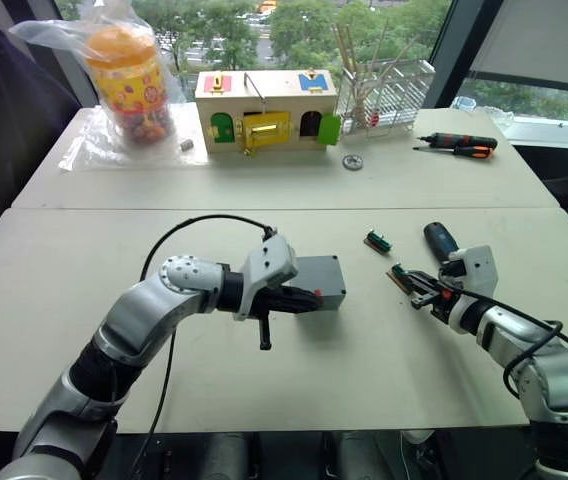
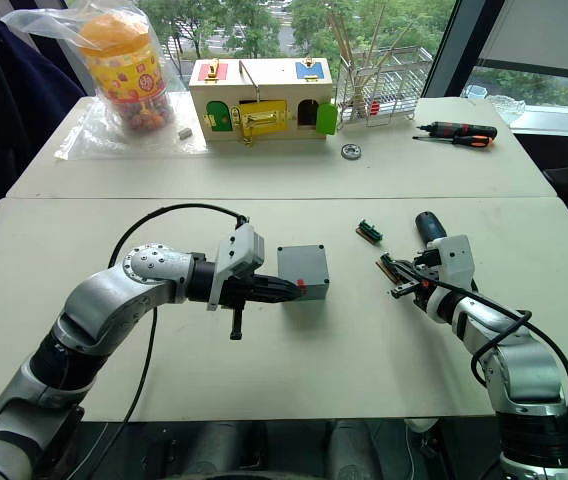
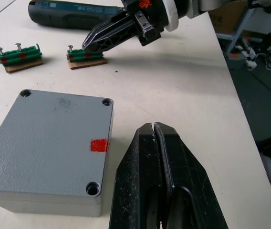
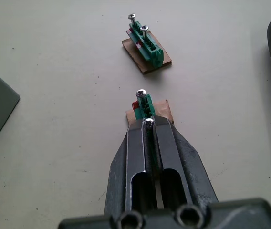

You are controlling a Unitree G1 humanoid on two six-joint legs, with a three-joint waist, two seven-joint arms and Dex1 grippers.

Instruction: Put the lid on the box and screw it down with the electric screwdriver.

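Currently, I read:
Left gripper (image 3: 158, 143): fingers together, beside the box (image 3: 49, 148), lid on.
Right gripper (image 4: 149, 125): clamped on a screw (image 4: 148, 122); electric screwdriver (image 1: 438, 241) at its 12 o'clock.

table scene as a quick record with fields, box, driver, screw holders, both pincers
box: grey box with its lid on, red mark at one edge, screw holes empty
electric screwdriver: lying on the table beyond the right pincer
screw holders: two green blocks, one free, one at the right pincer
left pincer: shut, empty, beside the box
right pincer: closed around a screw on the near block
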